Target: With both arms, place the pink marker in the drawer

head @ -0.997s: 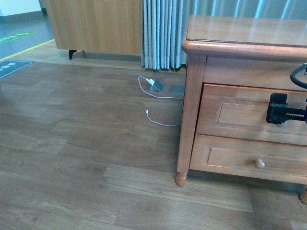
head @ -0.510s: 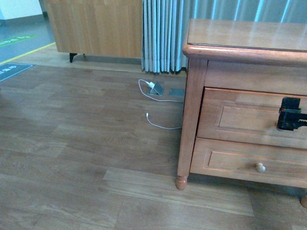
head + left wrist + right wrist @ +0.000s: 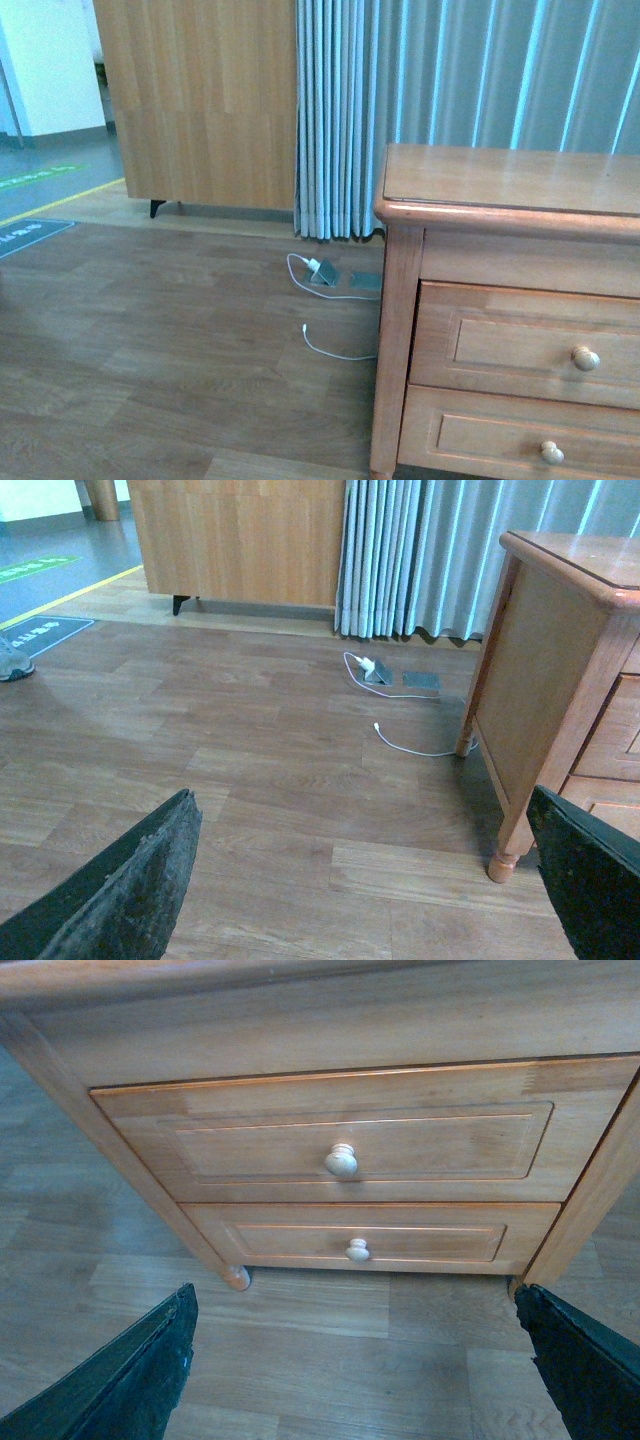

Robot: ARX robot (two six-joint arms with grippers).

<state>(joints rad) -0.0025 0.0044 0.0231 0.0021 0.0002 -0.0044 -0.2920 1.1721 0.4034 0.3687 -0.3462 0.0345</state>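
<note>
The drawer (image 3: 520,345) is the upper one of a light-brown wooden nightstand, shut, with a round knob (image 3: 585,358). It also shows in the right wrist view (image 3: 340,1150), with its knob (image 3: 341,1161) straight ahead. My right gripper (image 3: 355,1370) is open and empty, back from the drawer front above the floor. My left gripper (image 3: 370,880) is open and empty above the wooden floor, left of the nightstand's side (image 3: 545,680). Neither arm shows in the front view. The pink marker is out of view.
The lower drawer (image 3: 515,440) sits beneath, also shut. A white cable (image 3: 330,345) and a floor socket (image 3: 325,272) lie by the curtain (image 3: 440,110). A wooden cabinet (image 3: 200,100) stands at the back left.
The front view has tilted up and back. The right gripper, which was at the upper drawer's front, has left that view and the knob now shows.
</note>
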